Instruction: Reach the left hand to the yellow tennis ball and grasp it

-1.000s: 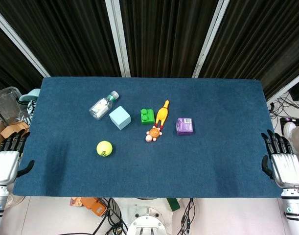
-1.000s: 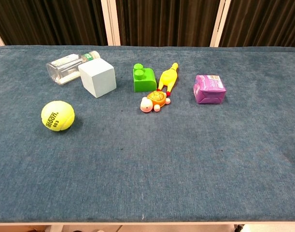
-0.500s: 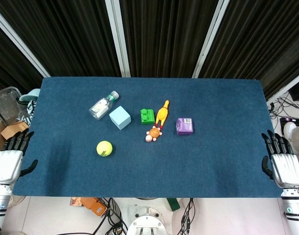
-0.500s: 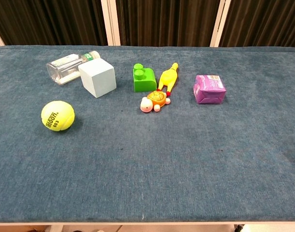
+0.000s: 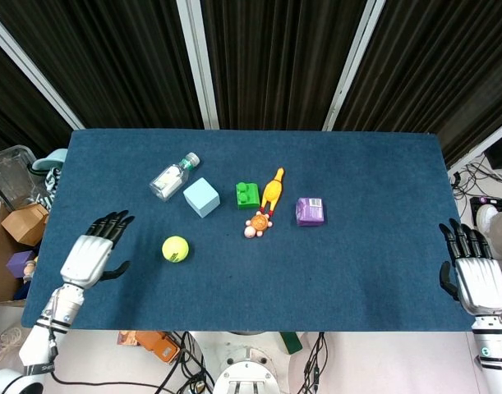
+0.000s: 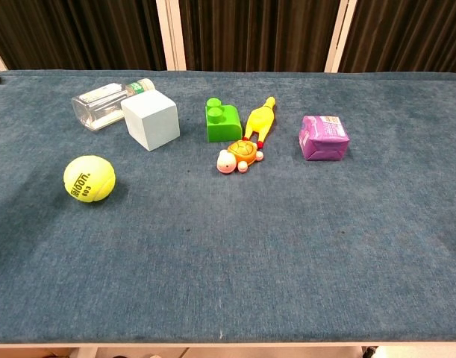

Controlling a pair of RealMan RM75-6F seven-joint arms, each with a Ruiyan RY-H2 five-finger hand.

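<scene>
The yellow tennis ball (image 5: 175,249) (image 6: 89,179) lies on the blue table, left of centre and toward the front. My left hand (image 5: 92,253) hovers over the table's left part, a hand's width to the left of the ball, its fingers spread and holding nothing. My right hand (image 5: 478,274) rests open beyond the table's right edge, far from the ball. The chest view shows only a black fingertip of my left hand, at its left edge.
Behind the ball lie a clear plastic bottle (image 5: 173,176) and a pale blue cube (image 5: 201,197). Further right sit a green brick (image 5: 247,194), a yellow rubber chicken (image 5: 272,190), an orange turtle toy (image 5: 257,223) and a purple box (image 5: 310,211). Cardboard boxes (image 5: 20,226) stand off the left edge.
My left hand has swung in from beyond the table's left edge to over the cloth, closer to the ball. The right hand and the objects have stayed put.
</scene>
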